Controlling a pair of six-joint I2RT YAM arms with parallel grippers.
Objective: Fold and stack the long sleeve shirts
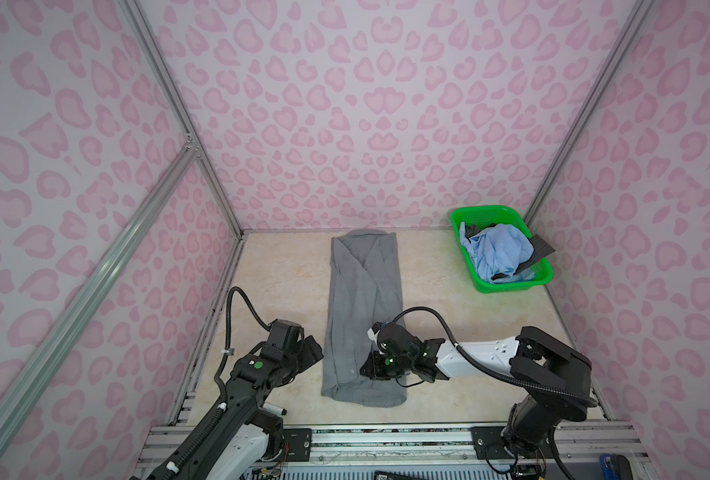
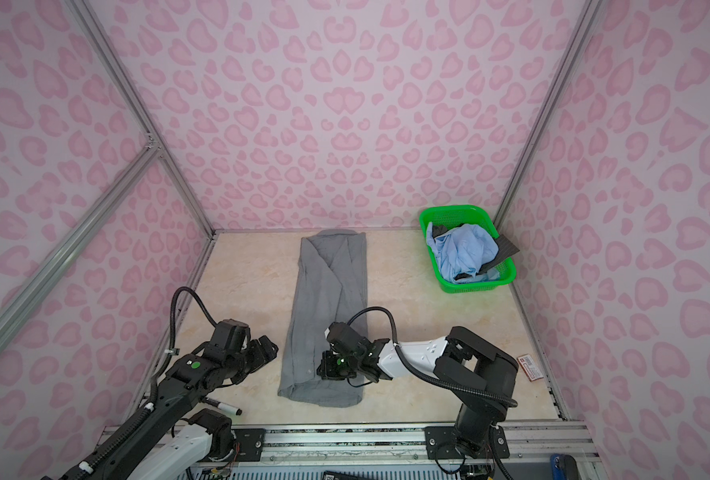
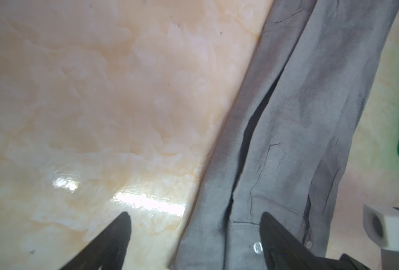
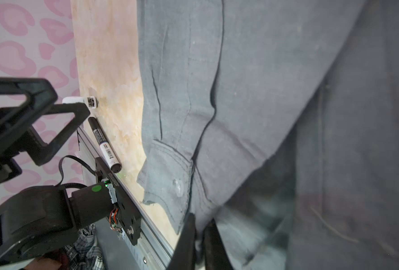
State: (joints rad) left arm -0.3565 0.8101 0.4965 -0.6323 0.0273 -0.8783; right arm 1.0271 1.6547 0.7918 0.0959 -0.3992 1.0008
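Note:
A mid-grey long sleeve shirt [image 1: 363, 316] [image 2: 328, 307] lies flat on the marble tabletop, folded into a long narrow strip with its collar at the far end. My right gripper [image 1: 367, 368] [image 2: 322, 368] sits low on the shirt's near right part. In the right wrist view its jaws [image 4: 201, 218] stand nearly together with a pinch of grey cloth [image 4: 263, 93] between them, beside a buttoned cuff. My left gripper [image 1: 315, 353] [image 3: 195, 215] hovers open at the shirt's left edge [image 3: 298, 117], holding nothing. A light blue shirt [image 1: 496, 249] and a dark charcoal one [image 1: 542, 247] lie crumpled in the basket.
A green plastic basket [image 1: 511, 286] [image 2: 478, 286] stands at the far right corner. A black marker [image 2: 224, 407] [image 4: 103, 145] lies at the near edge by the left arm. A small red card [image 2: 529, 365] lies near the right wall. Pink patterned walls enclose the table.

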